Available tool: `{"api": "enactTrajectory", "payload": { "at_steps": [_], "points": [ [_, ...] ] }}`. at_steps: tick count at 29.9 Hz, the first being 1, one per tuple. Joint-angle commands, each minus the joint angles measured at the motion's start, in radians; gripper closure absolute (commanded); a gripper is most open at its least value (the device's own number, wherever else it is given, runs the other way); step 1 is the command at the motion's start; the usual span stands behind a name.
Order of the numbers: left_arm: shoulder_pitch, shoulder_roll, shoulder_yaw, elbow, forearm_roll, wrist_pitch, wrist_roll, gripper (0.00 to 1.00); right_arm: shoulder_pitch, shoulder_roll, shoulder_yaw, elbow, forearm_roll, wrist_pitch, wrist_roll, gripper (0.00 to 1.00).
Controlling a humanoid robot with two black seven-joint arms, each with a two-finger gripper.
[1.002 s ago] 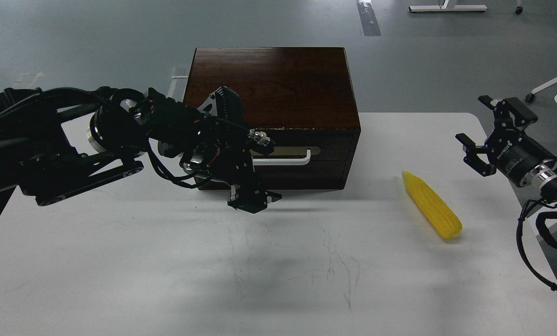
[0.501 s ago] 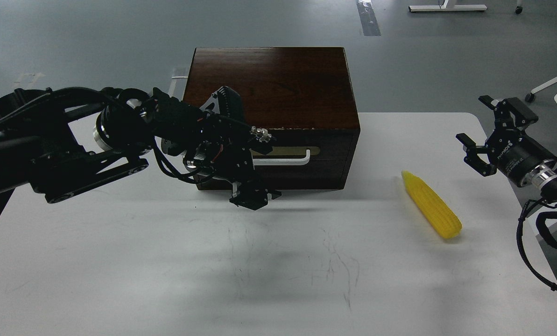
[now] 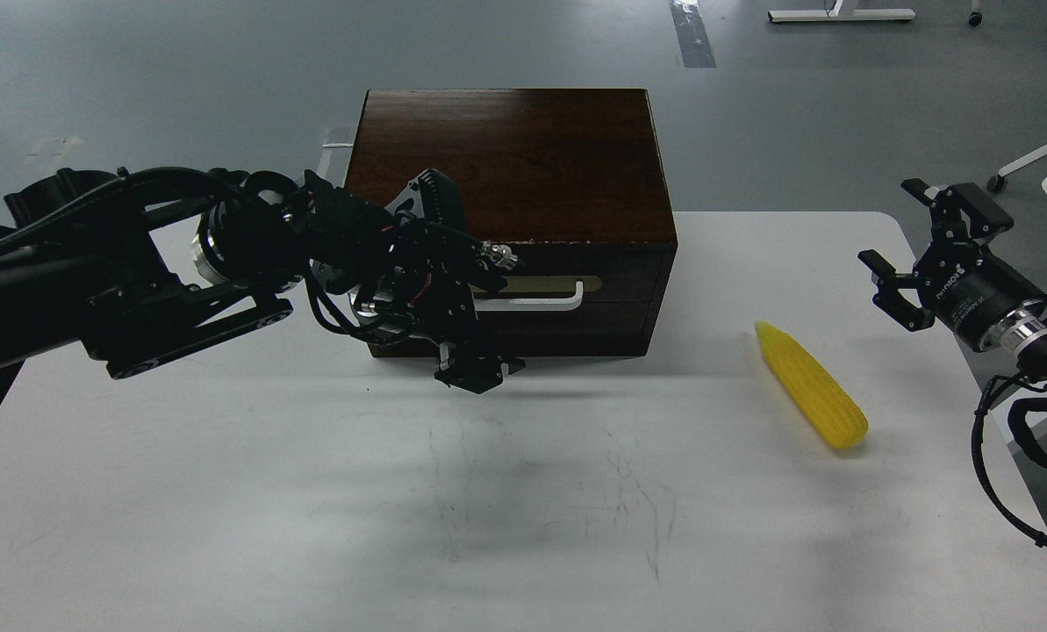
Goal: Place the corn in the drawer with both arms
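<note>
The dark brown wooden box [image 3: 510, 184] stands at the far middle of the white counter [image 3: 312, 491]. Its drawer [image 3: 576, 294] is closed, with the white bar handle [image 3: 541, 303] below a tan plate [image 3: 545, 283] on the front. The left gripper [image 3: 475, 369] hangs just in front of the box, at the left part of the drawer front, below the handle's left end; its fingers are too dark and bunched to tell how they stand. The corn [image 3: 811, 384] lies on the counter to the right of the box, apart from it, pointed end toward the box. The right gripper [image 3: 914, 254] hovers further right of the box, beyond the corn, spread wide and empty.
</note>
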Motion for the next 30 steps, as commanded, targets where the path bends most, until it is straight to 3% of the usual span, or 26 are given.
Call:
{"api": "enactTrajectory", "payload": {
  "at_steps": [1, 30],
  "points": [
    [-0.002, -0.005, 0.016, 0.014, 0.000, 0.000, 0.000, 0.02, -0.001, 0.001, 0.001, 0.000, 0.000, 0.000, 0.000, 0.00],
    [-0.002, -0.031, 0.057, 0.050, 0.000, 0.001, 0.000, 0.02, -0.003, 0.001, 0.010, 0.000, 0.000, 0.000, 0.000, 0.00]
  ]
}}
